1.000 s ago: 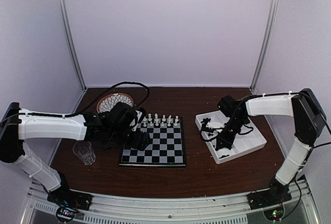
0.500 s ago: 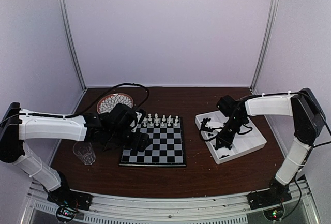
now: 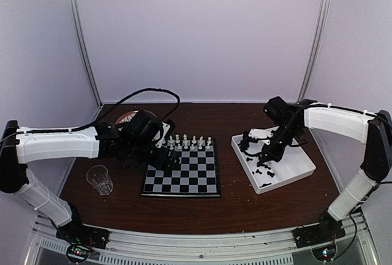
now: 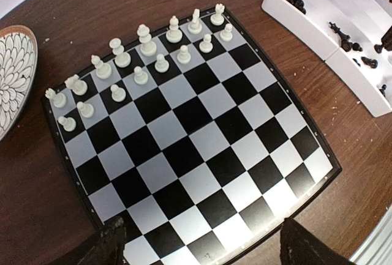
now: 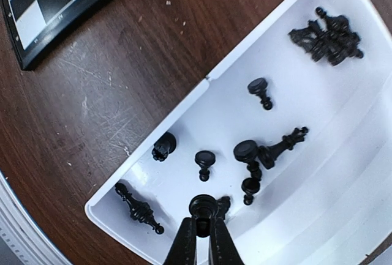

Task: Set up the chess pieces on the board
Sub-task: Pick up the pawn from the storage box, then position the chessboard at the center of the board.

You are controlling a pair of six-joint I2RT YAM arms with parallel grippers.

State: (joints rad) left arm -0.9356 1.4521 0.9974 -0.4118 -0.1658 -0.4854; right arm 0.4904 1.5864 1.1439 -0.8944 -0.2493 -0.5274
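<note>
The board (image 3: 184,173) lies mid-table, and white chess pieces (image 3: 190,142) fill its two far rows. My left gripper (image 3: 164,158) hovers open over the board's left side. In the left wrist view its fingertips (image 4: 113,243) straddle bare squares of the board (image 4: 202,149), with the white pieces (image 4: 147,48) beyond them. Loose black pieces (image 5: 327,38) lie in the white tray (image 5: 202,87). My right gripper (image 5: 203,223) is shut on one black piece (image 5: 203,206) well above the tray floor.
A clear glass (image 3: 100,180) stands left of the board near my left arm. A patterned plate (image 4: 12,69) sits at the back left, partly hidden by the arm. The white tray (image 3: 288,170) lies right of the board. Cables trail behind both arms.
My right gripper has closed on a black piece and risen well above the tray floor. The left gripper has opened wider and drawn back slightly over the board's left side.
</note>
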